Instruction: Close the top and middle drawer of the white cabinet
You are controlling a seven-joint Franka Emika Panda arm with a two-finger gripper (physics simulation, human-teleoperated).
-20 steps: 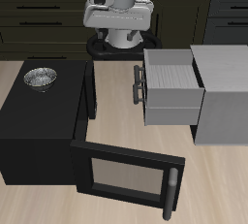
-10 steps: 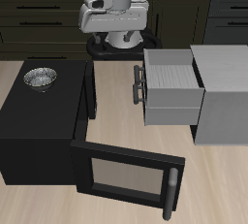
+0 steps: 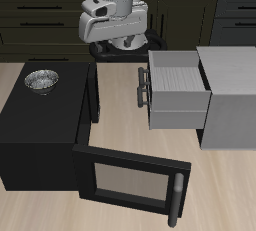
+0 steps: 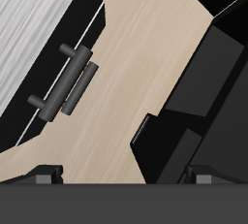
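While both drawers (image 3: pixel 178 95) stick out of the cabinet (image 3: pixel 230 95) | nothing closed yet | arm up high | jaws: can't tell

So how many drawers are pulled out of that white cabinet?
2: the top drawer and the middle drawer just beneath it, both pulled out of the white cabinet. Any lower drawer is hidden.

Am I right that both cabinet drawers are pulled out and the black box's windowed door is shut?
Not quite. The exterior view shows the windowed door of the black box swung wide open. The drawers of the white cabinet are indeed pulled out.
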